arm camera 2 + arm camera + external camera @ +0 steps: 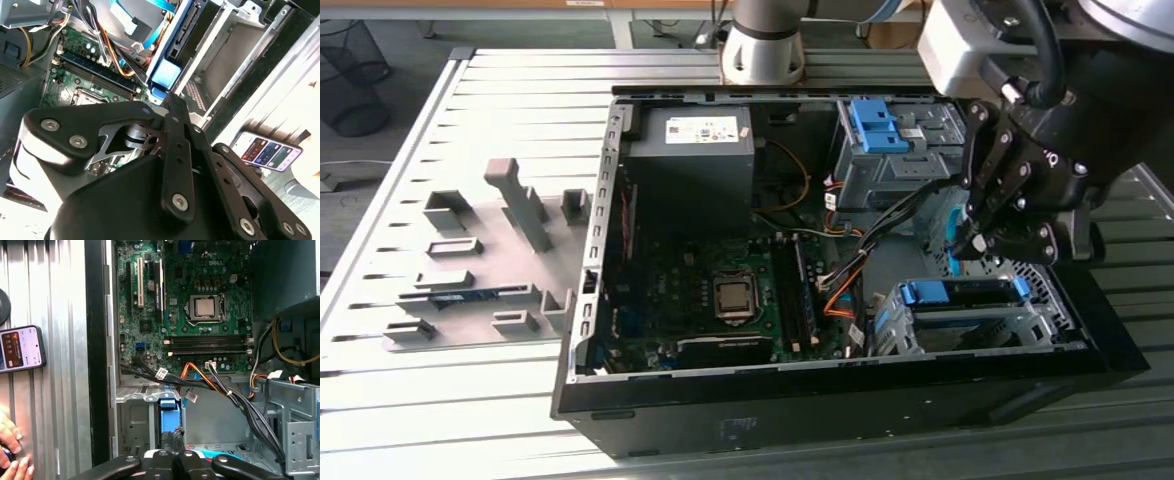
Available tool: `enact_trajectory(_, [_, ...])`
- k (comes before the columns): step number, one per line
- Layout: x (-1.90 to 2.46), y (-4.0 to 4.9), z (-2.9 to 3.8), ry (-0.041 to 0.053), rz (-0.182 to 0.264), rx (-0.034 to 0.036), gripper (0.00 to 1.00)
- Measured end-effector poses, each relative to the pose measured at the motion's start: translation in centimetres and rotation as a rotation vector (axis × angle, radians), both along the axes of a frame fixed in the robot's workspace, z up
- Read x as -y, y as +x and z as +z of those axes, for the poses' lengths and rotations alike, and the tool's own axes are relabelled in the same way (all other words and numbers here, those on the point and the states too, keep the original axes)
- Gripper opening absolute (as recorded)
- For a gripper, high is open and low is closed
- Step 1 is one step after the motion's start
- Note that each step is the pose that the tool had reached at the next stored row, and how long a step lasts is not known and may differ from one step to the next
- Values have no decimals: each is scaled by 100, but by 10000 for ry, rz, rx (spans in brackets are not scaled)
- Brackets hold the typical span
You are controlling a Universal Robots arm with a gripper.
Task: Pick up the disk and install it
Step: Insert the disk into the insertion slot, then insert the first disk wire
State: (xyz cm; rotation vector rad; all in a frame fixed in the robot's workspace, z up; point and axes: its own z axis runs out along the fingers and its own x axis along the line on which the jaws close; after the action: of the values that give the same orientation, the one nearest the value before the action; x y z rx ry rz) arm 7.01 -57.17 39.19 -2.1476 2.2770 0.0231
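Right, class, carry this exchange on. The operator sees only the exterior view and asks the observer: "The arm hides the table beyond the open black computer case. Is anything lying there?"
Observer: Yes. In the first wrist view a black rectangular smartphone, its screen lit, lies flat on the slatted grey metal table, just outside the black computer case.
Operator: Is anyone close to it?
Observer: A person's hand is at the table's edge of that view, near the smartphone but apart from it.
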Motion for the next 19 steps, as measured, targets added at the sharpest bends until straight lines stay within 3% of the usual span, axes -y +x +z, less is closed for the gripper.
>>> enact_trajectory(11, [0,26,-198,5,16,0,11])
enact_trajectory(19, [0,26,-206,8,16,0,11])
